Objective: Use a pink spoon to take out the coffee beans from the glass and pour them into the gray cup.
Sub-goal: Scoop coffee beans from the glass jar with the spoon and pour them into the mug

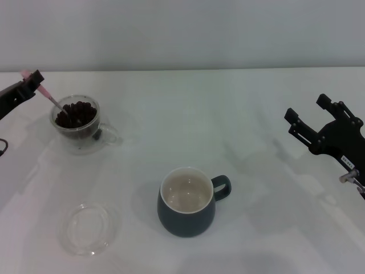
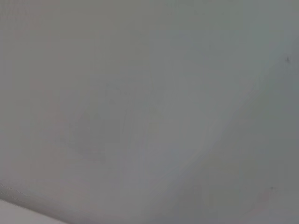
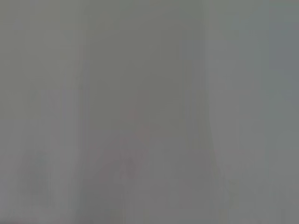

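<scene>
Nearest the head camera stands the gray cup (image 1: 187, 202), upright on the white worktop (image 1: 228, 125), its cream inside bare and its loop handle turned toward the robot's right. Just beside it to the left lies a shallow clear glass dish (image 1: 89, 228), apart from the cup. Farther back on the left sits the glass (image 1: 80, 124), filled with a heap of coffee beans (image 1: 76, 114); its clear handle points toward the cup side. The pink spoon (image 1: 50, 98) slants down into the glass, its metal bowl sunk among the beans and hard to make out, its pink handle clenched in the left pincer (image 1: 31, 84), which reaches in from the left edge with most of its arm cut off. Wide open worktop lies between the glass and the gray cup, and more between the cup and the right pincer (image 1: 311, 120), which hangs well apart at the right edge, its fingers spread and grasping nothing, its arm partly cut off. Both wrist views show only a blank gray blur.
</scene>
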You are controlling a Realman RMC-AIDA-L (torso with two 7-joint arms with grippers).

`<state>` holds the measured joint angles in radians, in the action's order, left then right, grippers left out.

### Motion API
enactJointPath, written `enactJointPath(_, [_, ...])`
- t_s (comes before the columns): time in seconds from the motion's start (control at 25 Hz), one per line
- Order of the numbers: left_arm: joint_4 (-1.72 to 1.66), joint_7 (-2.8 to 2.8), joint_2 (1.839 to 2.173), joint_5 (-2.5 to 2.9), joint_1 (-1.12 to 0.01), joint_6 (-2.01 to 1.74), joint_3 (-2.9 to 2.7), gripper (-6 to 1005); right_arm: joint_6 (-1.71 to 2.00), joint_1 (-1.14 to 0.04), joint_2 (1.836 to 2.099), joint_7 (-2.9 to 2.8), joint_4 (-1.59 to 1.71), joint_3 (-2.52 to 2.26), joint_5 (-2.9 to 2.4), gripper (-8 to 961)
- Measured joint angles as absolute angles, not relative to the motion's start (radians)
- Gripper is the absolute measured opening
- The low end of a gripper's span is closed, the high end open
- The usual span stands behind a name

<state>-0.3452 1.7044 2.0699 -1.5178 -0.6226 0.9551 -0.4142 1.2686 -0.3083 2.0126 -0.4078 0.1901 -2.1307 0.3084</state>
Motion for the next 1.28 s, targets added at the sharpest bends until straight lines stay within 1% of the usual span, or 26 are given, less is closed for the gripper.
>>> enactJointPath(0.8, [-0.352,1.304,2.068,-1.52,-0.555,0.979,-0.414,130,1.269,-0.308,2.013,-0.407,0.192,-2.131,0.308,875])
enactJointPath(1.28, [-0.355,1.251,2.063,-1.539,-0.531,1.026,-0.407,129,1.269,-0.308,2.013,-0.405,0.192,-2.131,0.308,875])
